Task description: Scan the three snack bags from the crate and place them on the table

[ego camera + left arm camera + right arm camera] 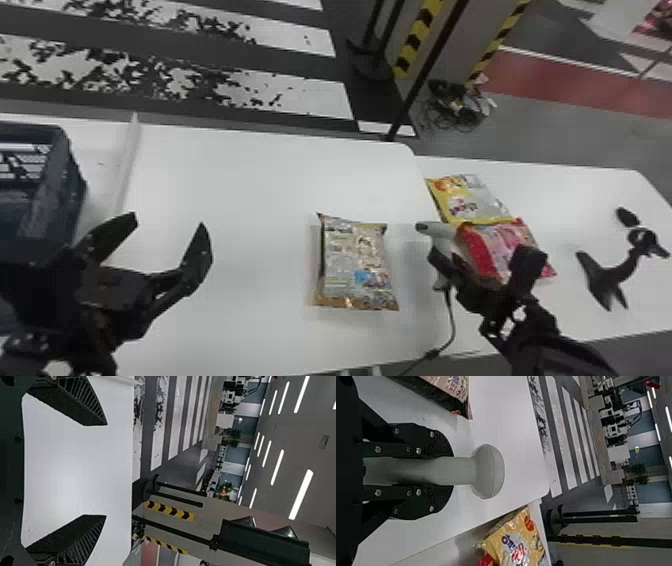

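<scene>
Left gripper (167, 220): open
Right gripper (442, 262): gripping scanner (440, 233)
Brown bag (355, 262): tabletop (240, 200), near right edge
Yellow bag (472, 200), red bag (500, 245): second table (565, 200)

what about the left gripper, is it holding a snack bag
No, the left gripper stands open with nothing between its fingers.

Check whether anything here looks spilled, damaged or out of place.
Nothing looks spilled or damaged. One mild oddity: on the right-hand table, the red bag lies askew, its far edge crowded against or slightly over the yellow bag; I cannot tell which. The scanner is held normally in the right gripper.
</scene>
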Action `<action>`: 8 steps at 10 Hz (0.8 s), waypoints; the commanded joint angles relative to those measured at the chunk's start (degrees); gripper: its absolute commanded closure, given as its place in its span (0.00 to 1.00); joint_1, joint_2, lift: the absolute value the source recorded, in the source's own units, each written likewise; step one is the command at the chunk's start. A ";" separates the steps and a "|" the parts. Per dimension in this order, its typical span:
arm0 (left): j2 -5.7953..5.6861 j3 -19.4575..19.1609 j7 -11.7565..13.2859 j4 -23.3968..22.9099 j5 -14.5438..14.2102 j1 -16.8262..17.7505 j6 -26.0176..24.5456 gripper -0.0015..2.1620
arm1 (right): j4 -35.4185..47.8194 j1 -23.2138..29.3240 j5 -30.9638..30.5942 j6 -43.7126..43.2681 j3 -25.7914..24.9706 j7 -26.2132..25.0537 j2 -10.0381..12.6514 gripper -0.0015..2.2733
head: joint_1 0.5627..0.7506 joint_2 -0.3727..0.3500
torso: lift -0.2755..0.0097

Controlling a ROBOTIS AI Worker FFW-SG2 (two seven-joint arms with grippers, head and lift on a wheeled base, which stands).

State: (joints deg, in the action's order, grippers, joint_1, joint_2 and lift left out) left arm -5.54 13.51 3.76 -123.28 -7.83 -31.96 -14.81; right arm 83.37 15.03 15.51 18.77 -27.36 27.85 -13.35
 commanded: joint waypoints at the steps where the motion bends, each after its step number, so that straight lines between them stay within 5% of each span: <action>1: 0.00 0.20 0.02 0.50 0.09 -0.20 -0.09 0.02 | -4.09 -1.31 -0.04 -1.06 -0.68 0.19 -0.89 0.99 | 0.70 0.03 | 0.75; 3: -0.18 1.52 -0.34 0.41 1.32 -0.29 -0.09 0.02 | -5.24 -1.49 -0.57 -2.29 -0.77 0.72 -1.50 0.93 | 0.70 0.03 | 0.75; 4: -0.09 1.87 -0.51 0.59 1.59 -0.20 -0.09 0.02 | -5.24 -1.49 -0.22 -2.46 -0.77 1.33 -1.50 0.72 | 0.70 0.03 | 0.75; 5: -0.09 2.13 -0.51 0.76 1.59 -0.03 -0.09 0.02 | -5.06 -1.23 0.05 -2.46 -0.77 2.39 -1.50 0.27 | 0.70 0.03 | 0.75; 6: -0.09 2.31 -0.60 0.85 1.68 0.06 -0.09 0.02 | -4.27 -0.61 0.40 -2.64 -0.77 3.09 -1.50 0.00 | 0.70 0.03 | 0.75; 8: -0.09 2.75 -0.69 0.85 2.55 0.06 -0.09 0.02 | -1.72 0.62 1.72 -2.29 -0.86 3.27 -1.42 0.02 | 0.70 0.03 | 0.75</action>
State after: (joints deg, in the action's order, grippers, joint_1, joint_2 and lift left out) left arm -5.60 16.12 3.10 -122.43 -5.52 -31.91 -14.90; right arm 80.94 15.24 16.75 16.44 -28.16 31.11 -14.85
